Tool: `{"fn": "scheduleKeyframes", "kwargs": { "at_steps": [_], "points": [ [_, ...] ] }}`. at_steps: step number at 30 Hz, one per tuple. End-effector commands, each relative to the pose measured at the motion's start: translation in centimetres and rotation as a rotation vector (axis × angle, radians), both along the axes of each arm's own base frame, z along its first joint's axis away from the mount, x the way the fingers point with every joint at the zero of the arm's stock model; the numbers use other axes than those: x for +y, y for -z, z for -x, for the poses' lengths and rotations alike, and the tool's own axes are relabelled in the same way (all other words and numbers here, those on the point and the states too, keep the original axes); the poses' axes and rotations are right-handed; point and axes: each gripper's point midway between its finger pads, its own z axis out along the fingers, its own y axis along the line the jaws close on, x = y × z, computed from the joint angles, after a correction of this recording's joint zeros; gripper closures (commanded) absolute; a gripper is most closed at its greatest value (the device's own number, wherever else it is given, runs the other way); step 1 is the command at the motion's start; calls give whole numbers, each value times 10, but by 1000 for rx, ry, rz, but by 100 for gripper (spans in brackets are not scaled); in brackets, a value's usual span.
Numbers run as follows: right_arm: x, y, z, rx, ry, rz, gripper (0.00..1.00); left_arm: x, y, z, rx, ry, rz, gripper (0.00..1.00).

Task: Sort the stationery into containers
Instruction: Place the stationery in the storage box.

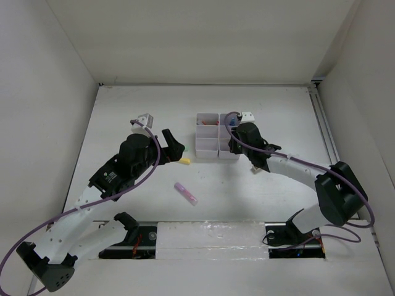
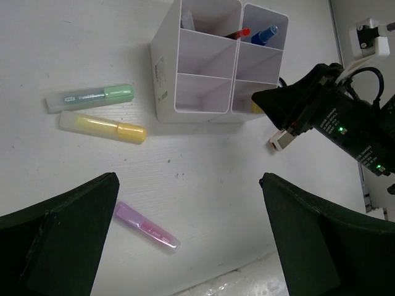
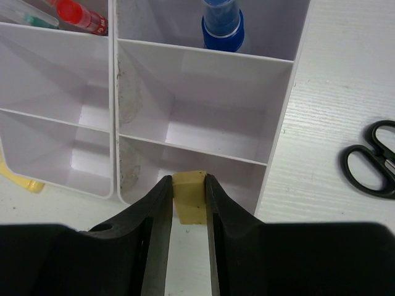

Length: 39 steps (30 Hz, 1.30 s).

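The white organiser tray stands mid-table; it also shows in the left wrist view and the right wrist view. My right gripper is shut on the beige eraser, held just over the tray's near right compartment. A red pen and a blue piece stand in the far compartments. My left gripper is open and empty above the table, left of the tray. Green, yellow and pink highlighters lie on the table. Black-handled scissors lie right of the tray.
The pink highlighter lies alone in front of the tray, towards the near edge. White walls close in the table on the left, back and right. My right arm reaches over the tray's right side.
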Motion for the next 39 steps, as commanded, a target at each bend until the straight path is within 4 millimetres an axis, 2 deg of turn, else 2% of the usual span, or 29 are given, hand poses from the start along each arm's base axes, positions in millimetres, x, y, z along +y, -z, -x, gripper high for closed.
{"fn": "scheduleKeyframes", "kwargs": {
  "at_steps": [1, 6, 13, 15, 16, 18, 19, 24, 29, 31, 35, 36, 39],
  "points": [
    [5, -10, -8, -51, 23, -35, 100, -2, -10, -2, -43, 12, 24, 0],
    [3, -1, -8, -37, 37, -27, 100, -2, -10, -2, -43, 12, 24, 0],
    [4, -1, -8, -35, 42, -35, 99, -2, -10, -2, -43, 12, 24, 0],
    [4, -1, -8, -35, 42, -35, 92, -2, -10, -2, -43, 12, 24, 0],
    [4, -1, -8, -33, 47, -42, 82, -2, -10, -2, -43, 12, 24, 0],
    [4, -1, -8, -33, 47, -42, 74, -2, -10, -2, -43, 12, 24, 0],
    [4, -1, -8, -33, 47, -42, 66, -2, -10, -2, -43, 12, 24, 0],
    [5, -1, -5, -30, 37, -49, 53, -3, -10, -1, -41, 20, 27, 0],
    [6, -13, -4, -51, 29, -71, 44, -3, -10, -1, -41, 20, 27, 0],
    [5, -14, -1, -43, 34, -74, 44, -3, -6, -1, -33, 20, 21, 0],
    [9, -37, 5, -85, 14, -107, 43, -3, -6, 0, -33, 20, 21, 0],
    [10, -48, 7, -101, 20, -123, 43, -3, -6, 0, -33, 20, 21, 0],
    [-1, -59, 9, -96, 85, -127, 43, -3, -6, 0, -33, 20, 21, 0]
  ]
}}
